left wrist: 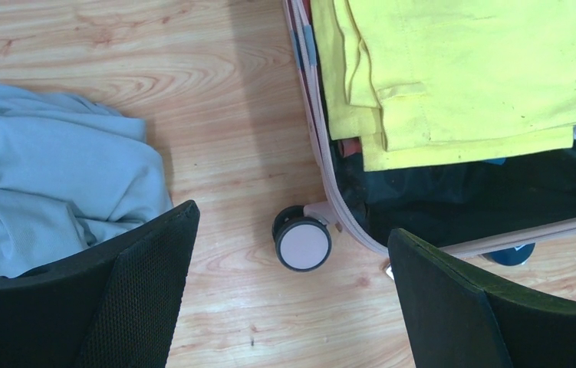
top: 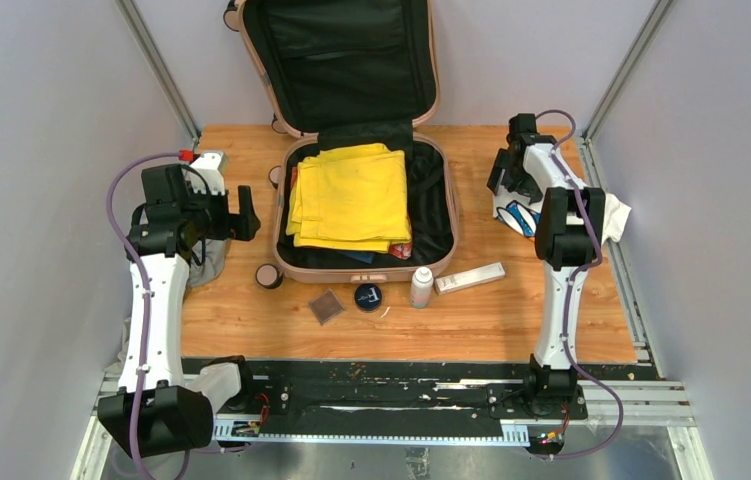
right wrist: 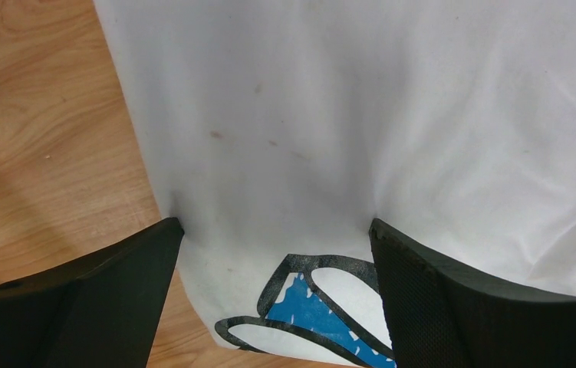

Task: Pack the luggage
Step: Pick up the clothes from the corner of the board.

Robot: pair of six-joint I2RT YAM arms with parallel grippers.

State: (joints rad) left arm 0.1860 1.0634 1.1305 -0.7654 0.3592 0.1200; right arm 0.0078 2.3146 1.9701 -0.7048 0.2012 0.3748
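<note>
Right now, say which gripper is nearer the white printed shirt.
Right. The right gripper hangs over the white shirt, jaws open; the left gripper is to the left of the luggage, beside a grey cloth.

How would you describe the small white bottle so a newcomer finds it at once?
Find the open pink suitcase; a row of small items lies just before its near edge. The white bottle sits between a round dark tin and a long white box. It alone is short, rounded and capped.
</note>
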